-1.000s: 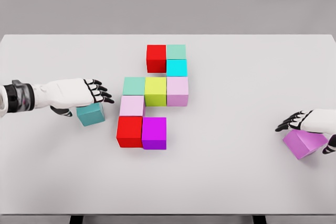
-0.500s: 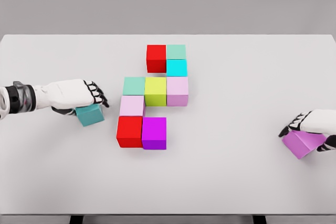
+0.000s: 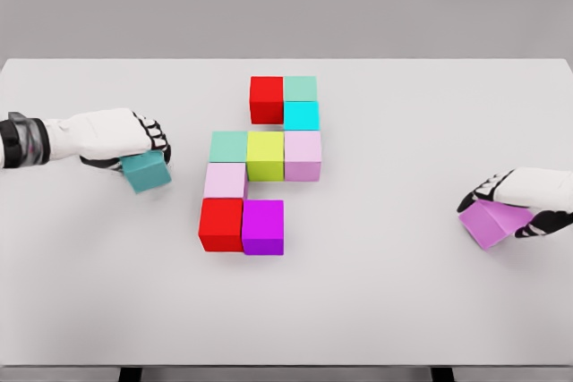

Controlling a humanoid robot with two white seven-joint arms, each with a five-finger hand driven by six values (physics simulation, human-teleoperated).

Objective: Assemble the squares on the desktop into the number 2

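Teal cube point(image 3: 146, 172) now raised, gripped under left hand point(image 3: 125, 136).

1. The left robot hand point(image 3: 125, 142) had a smooth white shell over its back, and its fingers were black with thin white bands at the joints.
2. Its forearm was white, with a dark grey and black cuff-like segment near the picture's left edge.
3. The right robot hand point(image 3: 519, 199) showed the same white shell and black, white-banded fingers.
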